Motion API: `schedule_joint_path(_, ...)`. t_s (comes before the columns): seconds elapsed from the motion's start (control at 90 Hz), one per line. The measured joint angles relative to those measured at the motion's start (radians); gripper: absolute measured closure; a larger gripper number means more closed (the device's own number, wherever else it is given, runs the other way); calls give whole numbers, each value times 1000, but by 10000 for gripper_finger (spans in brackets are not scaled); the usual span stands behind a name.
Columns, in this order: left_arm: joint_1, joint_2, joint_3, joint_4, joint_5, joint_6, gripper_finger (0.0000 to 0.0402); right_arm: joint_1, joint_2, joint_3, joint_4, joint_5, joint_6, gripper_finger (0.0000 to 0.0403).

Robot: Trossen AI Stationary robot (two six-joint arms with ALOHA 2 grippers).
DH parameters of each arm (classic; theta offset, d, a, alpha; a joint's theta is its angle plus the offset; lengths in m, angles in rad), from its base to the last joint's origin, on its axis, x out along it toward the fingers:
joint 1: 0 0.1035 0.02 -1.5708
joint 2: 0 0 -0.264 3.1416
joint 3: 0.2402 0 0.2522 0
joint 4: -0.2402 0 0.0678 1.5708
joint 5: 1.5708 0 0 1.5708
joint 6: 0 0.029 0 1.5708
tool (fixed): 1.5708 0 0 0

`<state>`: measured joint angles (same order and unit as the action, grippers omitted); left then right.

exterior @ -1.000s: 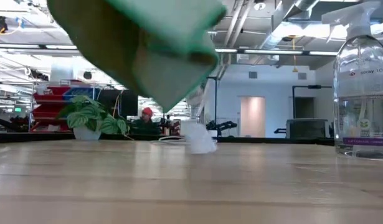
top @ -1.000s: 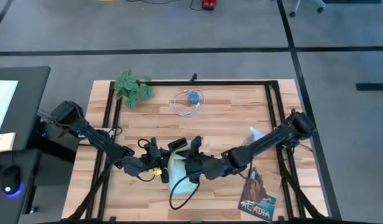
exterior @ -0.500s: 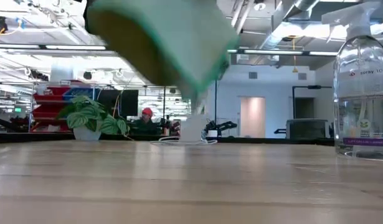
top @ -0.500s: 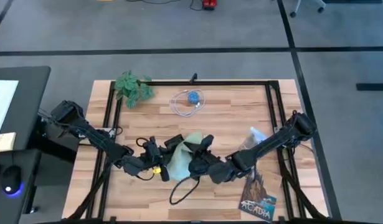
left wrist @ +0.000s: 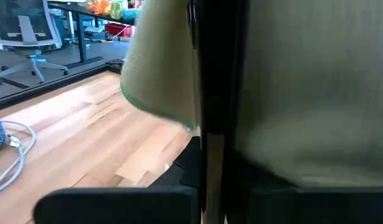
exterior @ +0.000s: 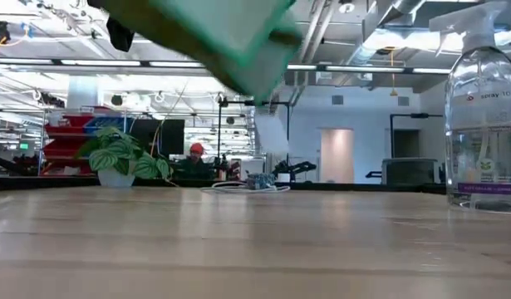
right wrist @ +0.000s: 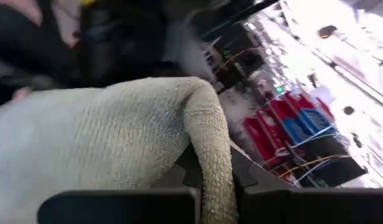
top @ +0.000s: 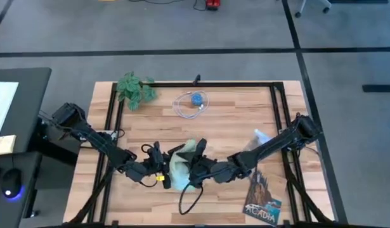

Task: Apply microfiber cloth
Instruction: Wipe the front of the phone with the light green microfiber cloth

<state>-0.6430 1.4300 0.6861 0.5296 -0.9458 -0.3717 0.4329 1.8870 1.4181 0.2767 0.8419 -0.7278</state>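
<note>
The microfiber cloth (top: pixel 181 166), pale sage, nubbly and bunched into folds, hangs above the counter (top: pixel 233 120) toward six o'clock. My right tool (top: pixel 193 170) clenches it; my left tool (top: pixel 162 166) presses alongside, its grip indiscernible.

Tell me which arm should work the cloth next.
Right, probably. The cloth hangs above the table between both grippers, and in the right wrist view it drapes over the right gripper. The left gripper is beside it, with a black object against the cloth, seemingly holding that for wiping.
</note>
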Motion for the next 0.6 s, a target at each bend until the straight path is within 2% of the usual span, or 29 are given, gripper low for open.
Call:
schedule_joint_path(0.111,0,0,0,1,-20,4,395,11,14,-1,-83,6,56,401)
schedule_joint_path(0.3,-5,0,0,19,-49,19,395,46,15,-2,-306,111,230,401)
schedule_joint_path(0.444,-13,0,0,78,-67,62,395,53,15,-5,-516,111,454,401)
schedule_joint_path(0.6,-26,-4,4,152,-45,106,395,53,20,-78,-594,107,616,401)
